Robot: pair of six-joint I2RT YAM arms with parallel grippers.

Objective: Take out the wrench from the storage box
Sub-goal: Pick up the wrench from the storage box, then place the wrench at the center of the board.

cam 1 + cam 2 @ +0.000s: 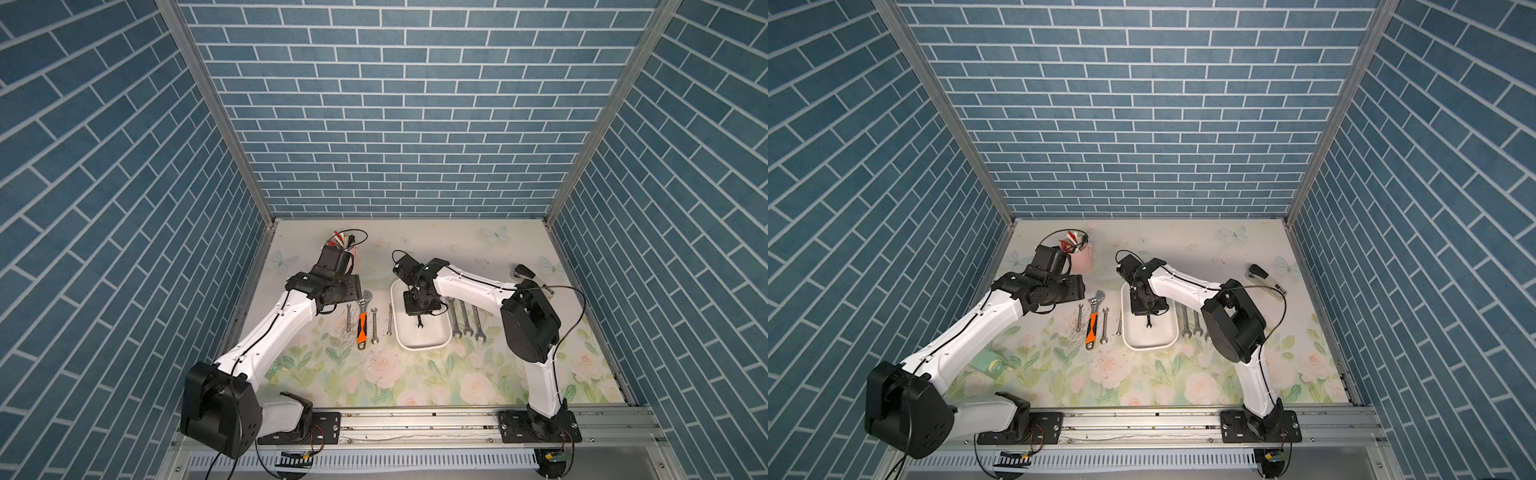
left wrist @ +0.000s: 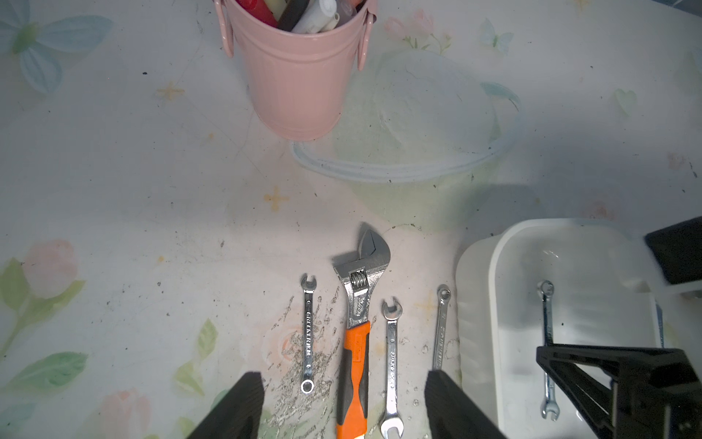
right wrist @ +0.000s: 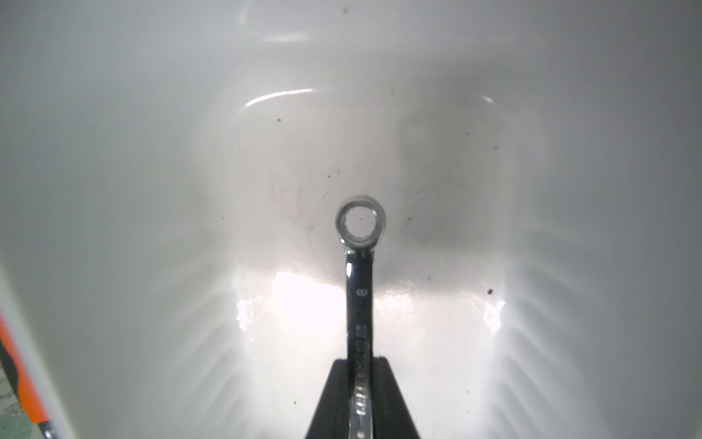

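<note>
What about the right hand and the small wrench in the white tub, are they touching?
Touching. The right wrist view shows the right hand shut on the wrench, black fingers against both sides of its shaft, inside the storage box.

Pink pen bucket (image 2: 300,83), orange adjustable wrench (image 2: 357,323), stapler (image 1: 1264,279)

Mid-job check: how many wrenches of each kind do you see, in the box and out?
Plain wrenches on table: 6
Plain wrench in box, in right claw: 1
Adjustable wrench: 1
Total: 8
</note>
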